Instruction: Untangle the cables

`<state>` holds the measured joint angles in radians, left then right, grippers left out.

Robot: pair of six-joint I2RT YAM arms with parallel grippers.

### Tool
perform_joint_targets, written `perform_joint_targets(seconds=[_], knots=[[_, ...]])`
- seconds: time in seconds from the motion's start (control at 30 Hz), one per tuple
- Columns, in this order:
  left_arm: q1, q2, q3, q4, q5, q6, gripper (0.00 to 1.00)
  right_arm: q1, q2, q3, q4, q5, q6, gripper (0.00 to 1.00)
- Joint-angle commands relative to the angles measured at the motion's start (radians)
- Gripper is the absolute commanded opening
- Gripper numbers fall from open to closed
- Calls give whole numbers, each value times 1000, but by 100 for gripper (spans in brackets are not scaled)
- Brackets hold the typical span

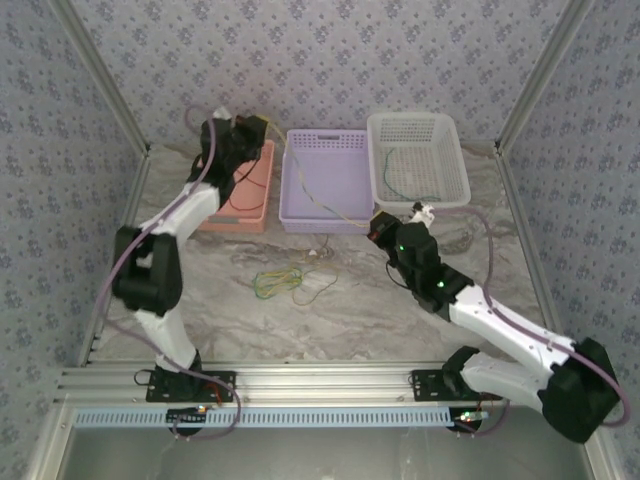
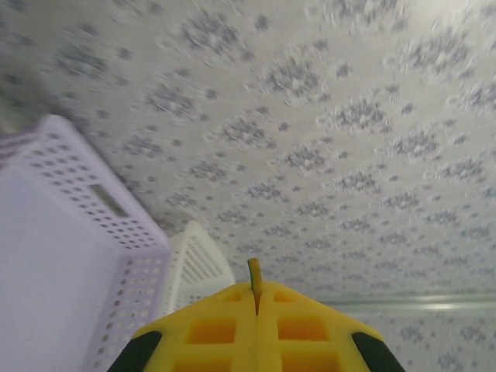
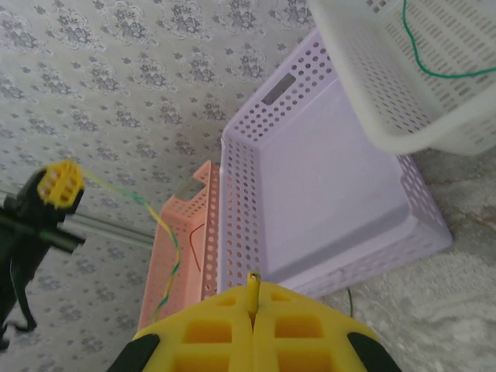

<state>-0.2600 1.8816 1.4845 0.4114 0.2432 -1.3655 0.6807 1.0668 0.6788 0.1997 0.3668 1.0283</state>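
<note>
left gripper (image 2: 256,291), beside the purple basket (image 3: 325,170), and right gripper (image 3: 253,297), at its near corner, both clamped on one yellow-green cable (image 3: 165,230).

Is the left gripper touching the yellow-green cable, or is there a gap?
Touching. In the left wrist view the left gripper is shut on the yellow-green cable, whose end sticks out between the closed jaws.

top: overhead, far, looks down | wrists: low, close, only right faces purple basket (image 3: 325,201)
</note>
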Motion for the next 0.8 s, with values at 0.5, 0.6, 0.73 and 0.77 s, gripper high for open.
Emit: perform_joint_targets(seconds=[0.5,0.6,0.73,0.77], knots=[[-80,690,865,-460,183,293,0,-130,695,559,-128,-180,-357,0],[-96,738,956,-572,161,351,0,-146,750,596,-158,-189,-358,0],[-96,756,1012,-661,135,394,21,-161,819,687,-260,-206,-357,0],[-97,748,1016,-683,124,407,29,-165,835,714,-295,-206,-352,0]])
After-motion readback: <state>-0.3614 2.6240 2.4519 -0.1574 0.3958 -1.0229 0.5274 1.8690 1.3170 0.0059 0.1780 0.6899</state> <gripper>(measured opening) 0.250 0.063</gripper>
